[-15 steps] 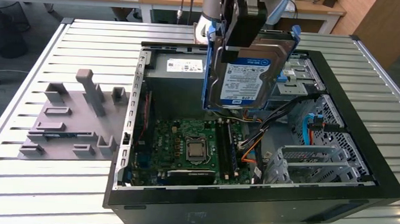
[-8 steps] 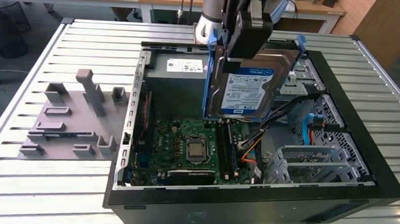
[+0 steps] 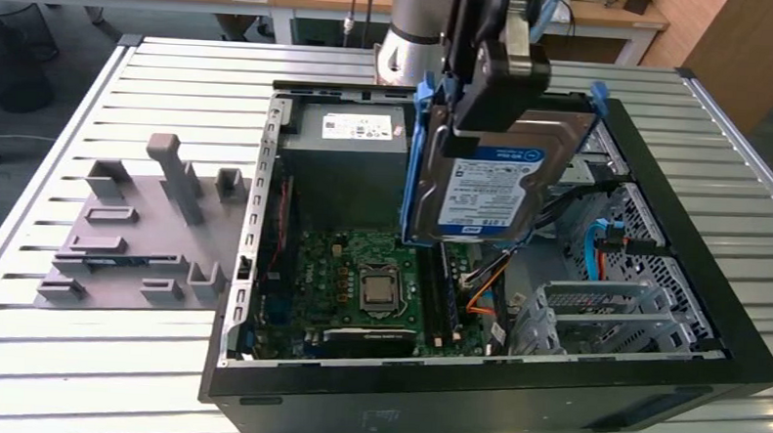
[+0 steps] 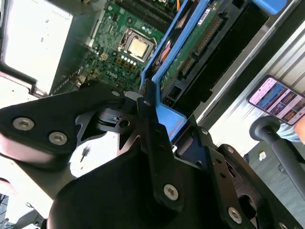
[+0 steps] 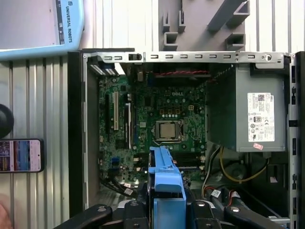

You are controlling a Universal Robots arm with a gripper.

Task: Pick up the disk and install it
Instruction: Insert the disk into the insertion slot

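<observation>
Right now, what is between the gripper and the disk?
Nothing. In the exterior view the gripper is shut directly on the disk, holding it by its top edge above the open computer case.

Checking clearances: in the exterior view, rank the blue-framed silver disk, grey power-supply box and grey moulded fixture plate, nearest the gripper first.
1. The disk, held by the gripper.
2. The power-supply box, exterior view's left.
3. The fixture plate, farthest left.

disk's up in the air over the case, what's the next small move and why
Probably ease it toward the exterior view's right: the end effector holds the disk upright above the motherboard, while the silver cage lies lower on that side.
</observation>
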